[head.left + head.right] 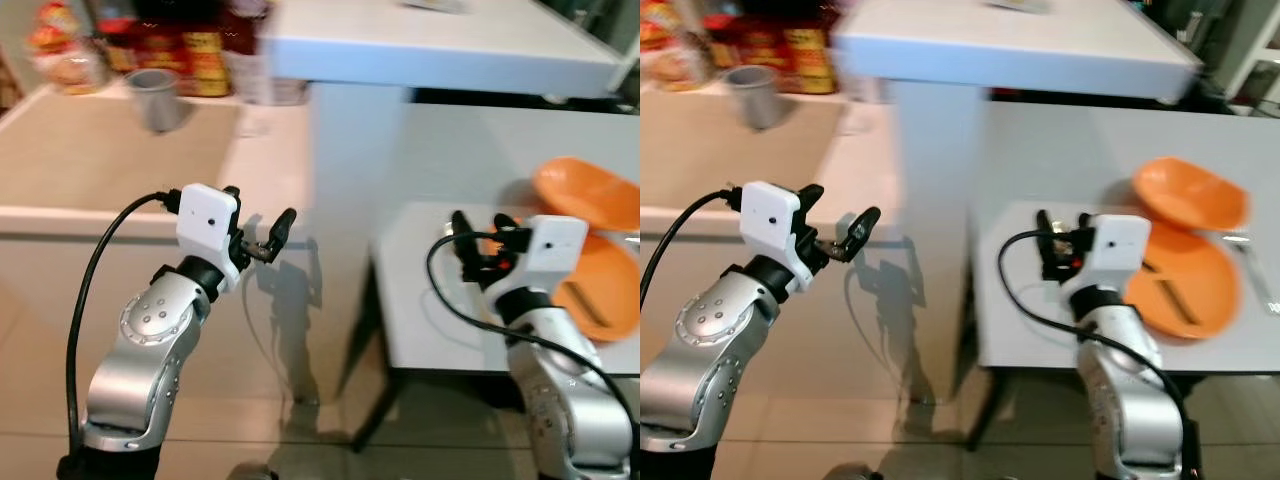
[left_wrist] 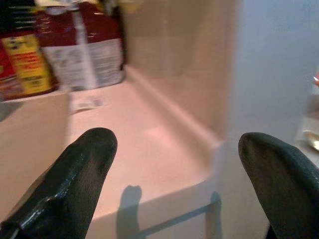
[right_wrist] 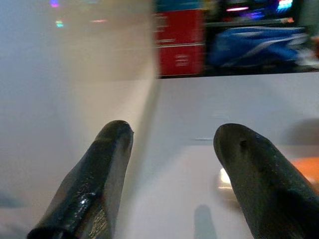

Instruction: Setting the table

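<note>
Right eye view: I'd swing my open right gripper point(image 1: 1060, 240) toward the orange plate point(image 1: 1185, 285) at 3 o'clock; left gripper point(image 1: 835, 232) gapes too.

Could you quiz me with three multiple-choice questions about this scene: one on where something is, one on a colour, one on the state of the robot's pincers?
1. Where does the grey cup stand?
A. on the beige counter
B. on the low white table
C. on the floor

2. What colour are the dishes on the low white table?
A. blue
B. orange
C. green

3. How are the left pincer and right pincer?
A. both open, holding nothing
B. left holds the cup
C. right holds a dish

Answers: 1 A, the cup sits near the packages at the counter's back. 2 B, both dishes are orange. 3 A, the wrist views show spread fingers with nothing between.
</note>
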`<state>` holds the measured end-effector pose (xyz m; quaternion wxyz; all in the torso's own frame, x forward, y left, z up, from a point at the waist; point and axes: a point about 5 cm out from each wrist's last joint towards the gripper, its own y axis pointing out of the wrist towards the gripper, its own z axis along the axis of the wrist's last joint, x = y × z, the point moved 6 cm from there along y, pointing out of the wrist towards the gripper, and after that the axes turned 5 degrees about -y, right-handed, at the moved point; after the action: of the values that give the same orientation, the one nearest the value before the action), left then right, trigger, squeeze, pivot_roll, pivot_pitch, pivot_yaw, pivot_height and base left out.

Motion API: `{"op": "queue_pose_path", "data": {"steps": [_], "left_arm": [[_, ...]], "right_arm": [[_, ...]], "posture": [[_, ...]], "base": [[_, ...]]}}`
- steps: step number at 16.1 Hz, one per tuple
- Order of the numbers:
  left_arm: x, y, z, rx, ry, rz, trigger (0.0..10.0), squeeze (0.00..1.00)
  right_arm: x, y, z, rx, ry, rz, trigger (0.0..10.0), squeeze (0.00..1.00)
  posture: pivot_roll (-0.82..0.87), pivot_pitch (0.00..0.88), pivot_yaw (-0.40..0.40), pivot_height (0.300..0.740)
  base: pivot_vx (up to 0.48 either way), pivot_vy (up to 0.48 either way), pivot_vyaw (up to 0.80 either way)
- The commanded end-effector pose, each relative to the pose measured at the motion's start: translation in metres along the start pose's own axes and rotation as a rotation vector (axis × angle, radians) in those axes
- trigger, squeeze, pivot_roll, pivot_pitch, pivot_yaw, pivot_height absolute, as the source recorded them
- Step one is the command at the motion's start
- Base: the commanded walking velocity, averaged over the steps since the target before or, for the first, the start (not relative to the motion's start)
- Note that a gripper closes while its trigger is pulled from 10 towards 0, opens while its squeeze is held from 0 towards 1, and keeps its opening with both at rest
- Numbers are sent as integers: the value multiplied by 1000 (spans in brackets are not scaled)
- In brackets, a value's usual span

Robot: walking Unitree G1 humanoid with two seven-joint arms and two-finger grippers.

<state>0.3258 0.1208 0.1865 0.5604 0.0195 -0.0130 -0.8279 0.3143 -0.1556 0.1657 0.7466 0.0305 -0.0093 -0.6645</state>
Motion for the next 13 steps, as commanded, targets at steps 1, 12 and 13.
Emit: {"op": "queue_pose_path", "data": {"steps": [1,12,13], "left_arm": [[5,5,9,25,9,1,10000,1000],[0,15,21,56,112,66,10000,0],[1,15,20,54,114,63,10000,0]], "right_arm": [[-18,-1,16,62,-6,87,10000,1000],[-40,13,9,47,-48,153,10000,0],[-37,14,9,49,-21,138,10000,0]], "posture": [[75,23,-31,740],[93,0,-52,740],[93,0,-55,740]], "base": [[0,480,0],[0,480,0],[0,480,0]]}}
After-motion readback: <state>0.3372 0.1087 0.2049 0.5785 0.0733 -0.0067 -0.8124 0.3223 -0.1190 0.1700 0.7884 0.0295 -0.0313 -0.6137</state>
